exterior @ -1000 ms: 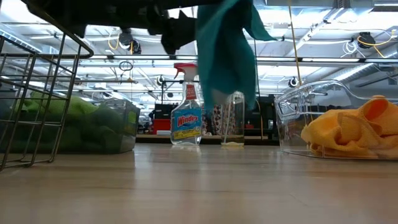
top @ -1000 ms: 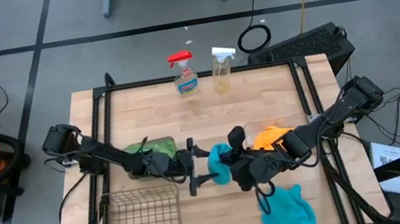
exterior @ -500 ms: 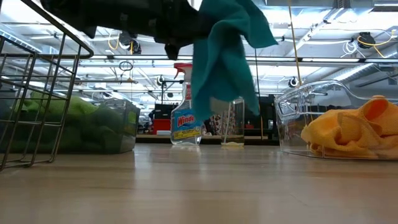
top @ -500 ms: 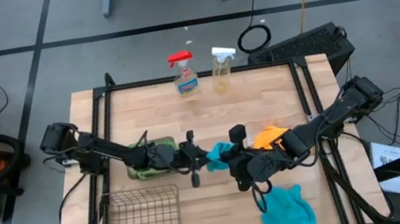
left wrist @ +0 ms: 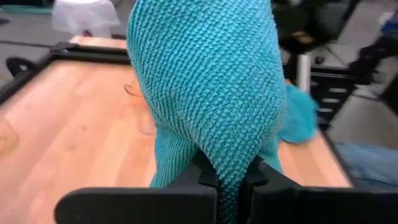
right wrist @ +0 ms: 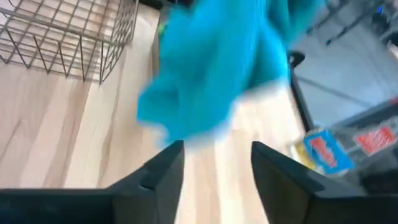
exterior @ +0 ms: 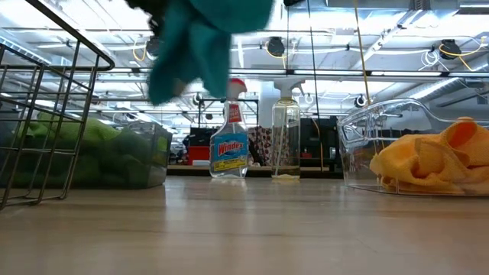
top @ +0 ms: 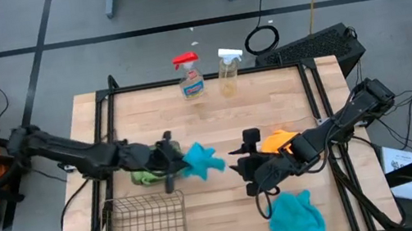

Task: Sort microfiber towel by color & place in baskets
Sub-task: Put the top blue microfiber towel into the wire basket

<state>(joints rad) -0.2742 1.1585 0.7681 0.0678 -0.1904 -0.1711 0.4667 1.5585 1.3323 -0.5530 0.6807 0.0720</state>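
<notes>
My left gripper (top: 182, 161) is shut on a teal-blue towel (top: 201, 160), held above the table's middle; the towel also shows in the low view (exterior: 200, 42) and in the left wrist view (left wrist: 211, 87). My right gripper (top: 241, 166) is open and empty just right of that towel, which shows ahead of its fingers in the right wrist view (right wrist: 211, 68). A second teal-blue towel (top: 295, 216) lies flat on the table at the front right. Green towels lie in the smoky tub (top: 146, 175). Yellow-orange towels lie in the clear tub (top: 280, 138). The wire basket (top: 145, 229) stands at the front left. My left gripper pinches a bunched fold of the teal-blue towel (left wrist: 227, 169) between its two fingers. The fingers come about level from the table's left. The towel is lifted clear of the table and drapes loosely past the fingertips.
Two spray bottles (top: 190, 76) (top: 229, 69) stand at the table's far edge. A dark frame runs along the table's sides. Bare wood lies between the wire basket and the teal-blue towel on the table.
Both grippers were at the teal-blue towel over the table's middle. My left gripper has drawn back toward the table's left edge, carrying the towel with it, clear of the table. My right gripper has let the towel go and stays near the middle.
</notes>
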